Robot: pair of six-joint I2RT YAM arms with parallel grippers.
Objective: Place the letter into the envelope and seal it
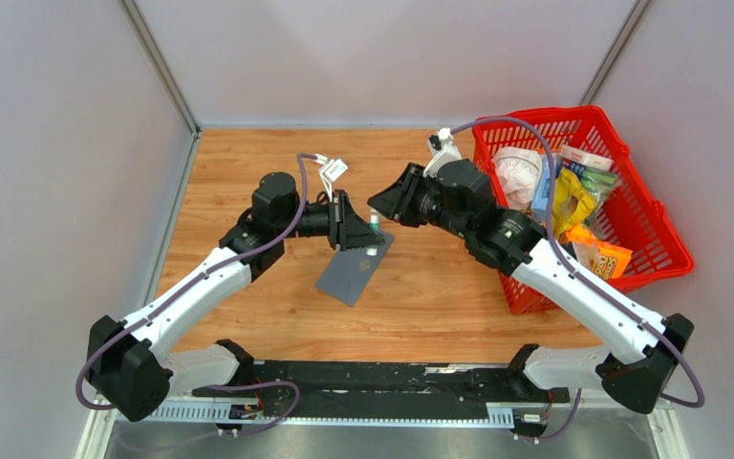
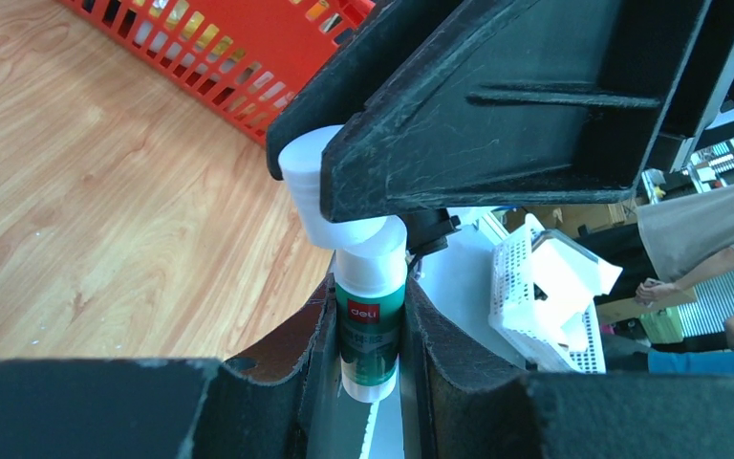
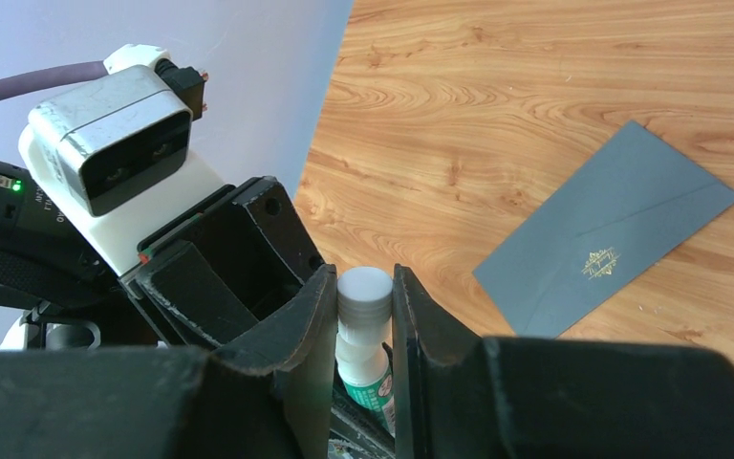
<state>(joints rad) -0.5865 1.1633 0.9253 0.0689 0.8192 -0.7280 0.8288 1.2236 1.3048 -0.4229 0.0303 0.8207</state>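
The dark grey envelope lies flat on the wooden table, its flap folded down and a small gold emblem showing. The letter is out of view. Above the envelope's far end, my left gripper is shut on the green body of a glue stick. My right gripper meets it from the right, shut on the stick's white cap. The cap sits at the top of the stick, slightly askew. I cannot tell whether it is off.
A red plastic basket full of packets stands at the right of the table, close behind my right arm. Grey walls close off the back and both sides. Bare wood lies left of and in front of the envelope.
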